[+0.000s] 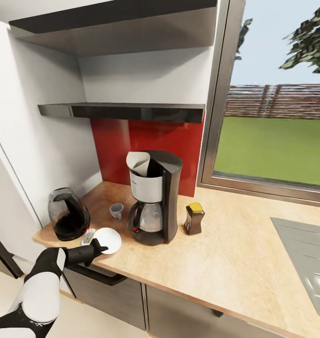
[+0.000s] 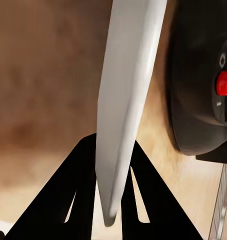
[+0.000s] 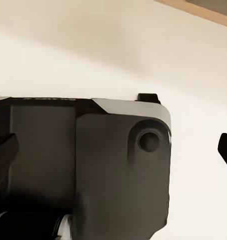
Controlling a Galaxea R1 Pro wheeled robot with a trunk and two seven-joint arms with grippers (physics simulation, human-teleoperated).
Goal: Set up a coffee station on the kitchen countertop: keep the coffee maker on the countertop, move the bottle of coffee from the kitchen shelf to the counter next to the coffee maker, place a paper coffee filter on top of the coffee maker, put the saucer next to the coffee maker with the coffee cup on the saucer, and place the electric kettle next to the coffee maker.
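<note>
left hand (image 1: 97, 247) grips the saucer (image 1: 108, 240) by its near rim | saucer sits low over the bench (image 1: 235, 253), just left of the coffee maker (image 1: 155, 197) | coffee cup (image 1: 116, 211) waits behind it | right hand: cannot tell

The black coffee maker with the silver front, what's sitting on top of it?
A white paper cone filter sits in the open top of the black drip coffee maker, leaning against its raised dark back. The filter's lower tip is hidden inside the machine.
</note>
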